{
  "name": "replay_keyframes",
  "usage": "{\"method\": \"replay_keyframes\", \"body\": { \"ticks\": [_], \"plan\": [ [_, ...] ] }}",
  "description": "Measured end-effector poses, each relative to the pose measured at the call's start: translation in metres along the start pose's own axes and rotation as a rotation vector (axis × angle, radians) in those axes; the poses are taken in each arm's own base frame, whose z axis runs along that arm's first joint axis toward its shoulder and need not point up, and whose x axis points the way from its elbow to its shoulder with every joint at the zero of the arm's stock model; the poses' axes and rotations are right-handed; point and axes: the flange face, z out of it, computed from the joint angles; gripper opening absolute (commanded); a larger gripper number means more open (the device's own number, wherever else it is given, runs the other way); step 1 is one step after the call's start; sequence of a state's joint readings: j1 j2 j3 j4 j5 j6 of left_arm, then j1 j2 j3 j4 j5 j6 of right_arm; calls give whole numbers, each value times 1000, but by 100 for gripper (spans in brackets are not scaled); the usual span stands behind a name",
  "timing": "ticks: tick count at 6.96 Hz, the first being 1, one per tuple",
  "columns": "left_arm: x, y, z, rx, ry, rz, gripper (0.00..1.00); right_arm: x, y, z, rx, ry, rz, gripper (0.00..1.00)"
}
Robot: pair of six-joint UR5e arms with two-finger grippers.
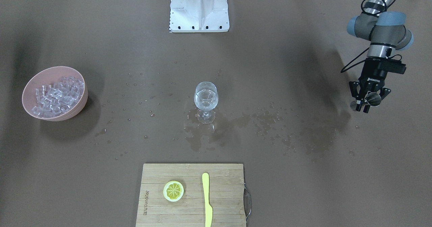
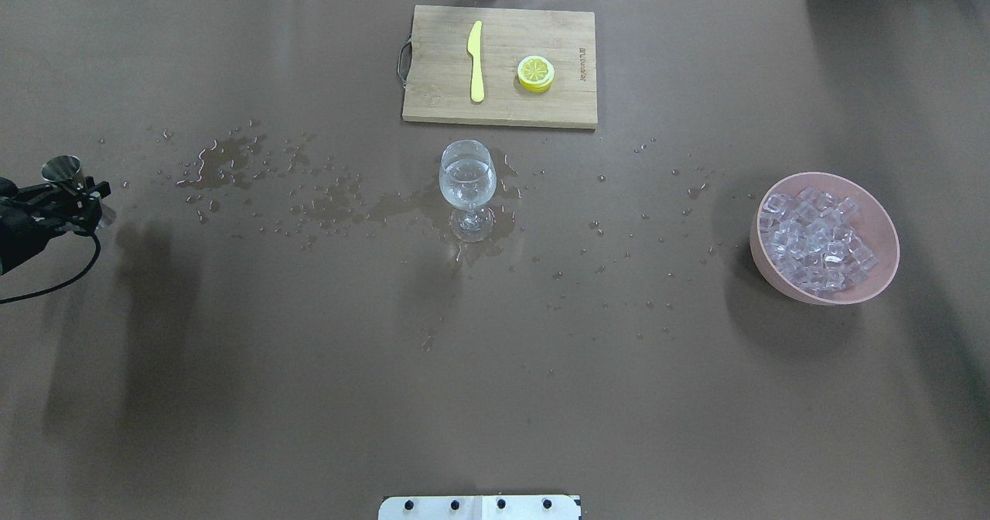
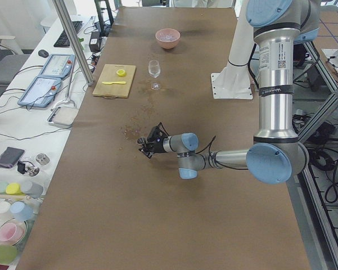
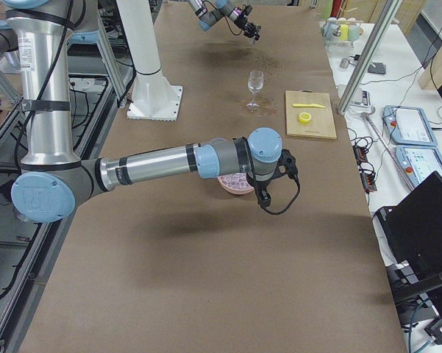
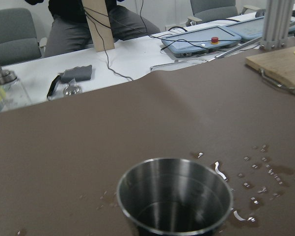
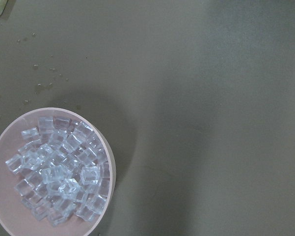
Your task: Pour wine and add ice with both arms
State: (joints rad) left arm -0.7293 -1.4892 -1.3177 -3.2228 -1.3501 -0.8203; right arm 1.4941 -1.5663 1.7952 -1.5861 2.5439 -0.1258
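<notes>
The left gripper [image 1: 365,103] grips a small steel cup [image 1: 373,99] at the table's end, the wine [image 1: 206,97] sits in the mid-table wine glass [image 1: 206,116], the ice [image 1: 57,95] fills the pink bowl [image 1: 29,85], and the right gripper [image 4: 262,191] is open

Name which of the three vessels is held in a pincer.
The steel cup, held in the left pincer near the table's end. The wine glass stands free mid-table, and the pink bowl of ice sits ungripped.
</notes>
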Motion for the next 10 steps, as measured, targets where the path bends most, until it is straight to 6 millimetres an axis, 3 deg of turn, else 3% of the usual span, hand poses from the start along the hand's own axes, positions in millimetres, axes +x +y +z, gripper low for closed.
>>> {"method": "replay_keyframes", "body": {
  "ticks": [1,2,7,10],
  "plan": [
    [-12,6,-1,-4,-3,-45,0,-1,0,0,1,-4,-1,100],
    [-16,8,-1,-6,-5,-93,97,-2,0,-1,2,-6,-2,100],
    [-21,8,-12,17,23,-138,99,-4,-2,-2,5,-6,-7,100],
    [-31,8,-49,3,82,-153,99,-7,-6,-5,25,-3,-36,100]
  ]
}}
